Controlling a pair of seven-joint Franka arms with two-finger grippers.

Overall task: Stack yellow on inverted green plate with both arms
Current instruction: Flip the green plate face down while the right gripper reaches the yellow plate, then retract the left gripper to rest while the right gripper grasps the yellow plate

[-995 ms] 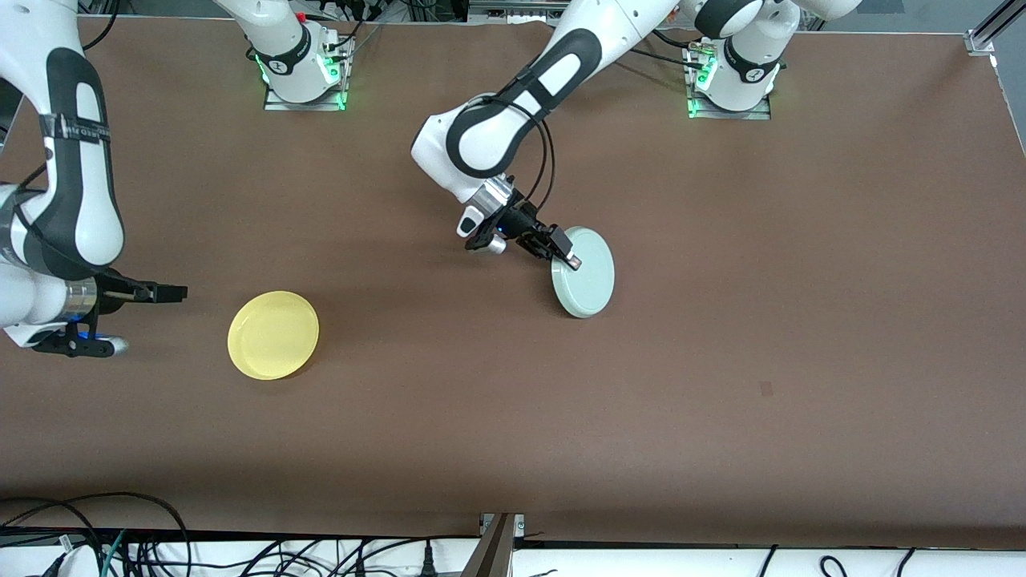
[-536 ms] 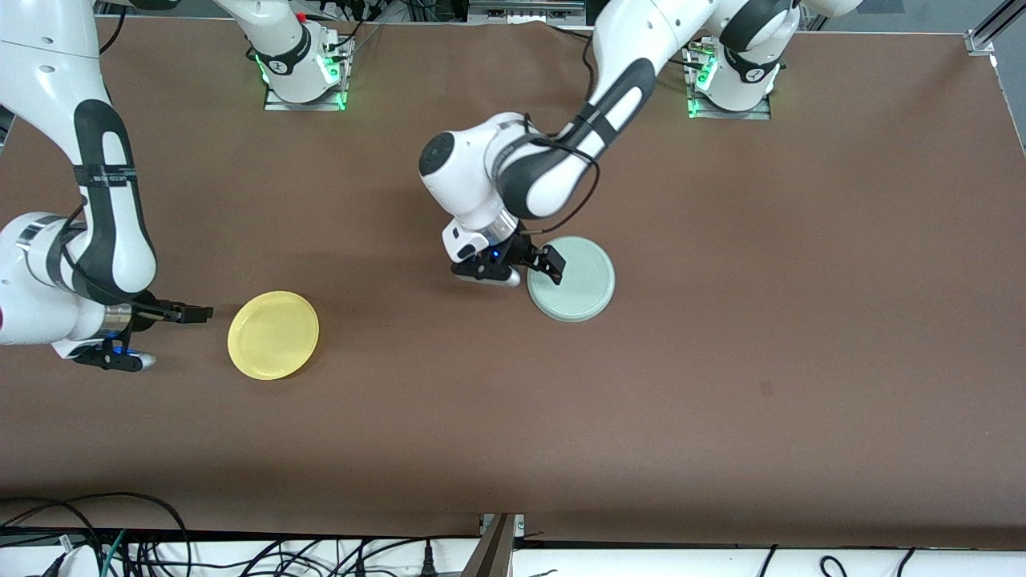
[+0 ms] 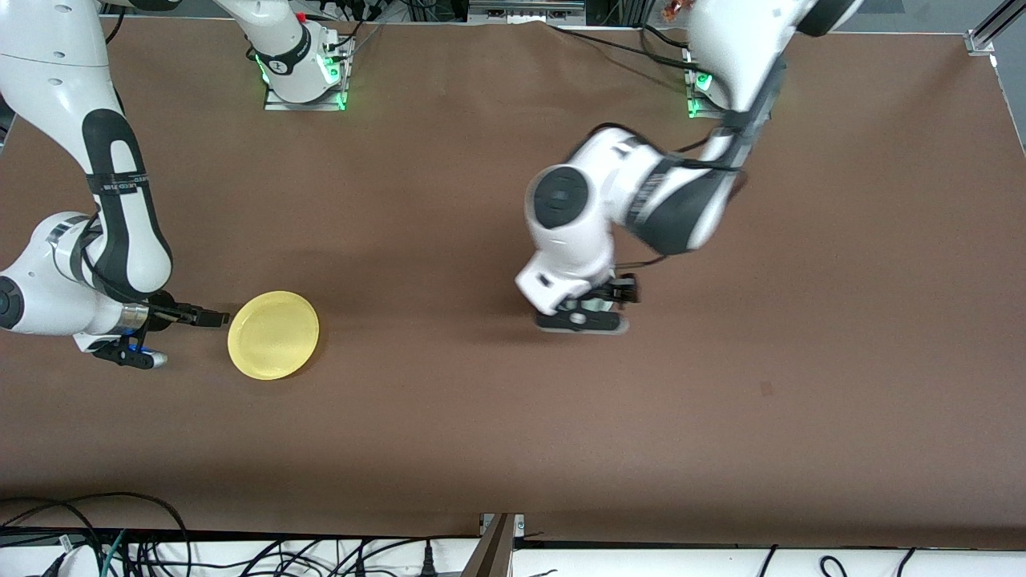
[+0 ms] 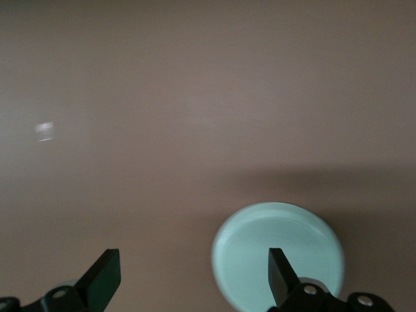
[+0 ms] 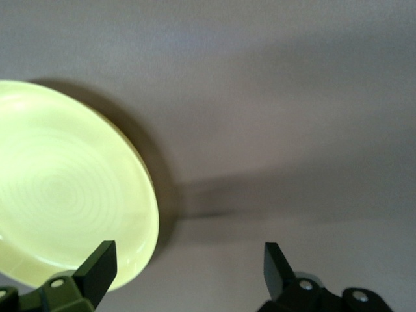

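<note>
The yellow plate (image 3: pixel 273 334) lies flat on the brown table toward the right arm's end. My right gripper (image 3: pixel 213 318) is low beside its rim, open and empty. In the right wrist view the yellow plate (image 5: pixel 65 188) lies just ahead of one finger of the right gripper (image 5: pixel 188 257). The pale green plate is almost hidden under my left wrist in the front view. It shows in the left wrist view (image 4: pixel 278 257) lying flat on the table. My left gripper (image 4: pixel 193 263) hangs open above it, one finger over the plate, and also shows in the front view (image 3: pixel 609 300).
The brown table (image 3: pixel 513 417) stretches bare between the two plates and toward the front camera. The arm bases (image 3: pixel 303 76) stand at the table's back edge. Cables lie along the front edge.
The left gripper let go of the tilted green plate, which now lies flat, and the left arm swung over it. The right gripper came down beside the yellow plate's rim.
</note>
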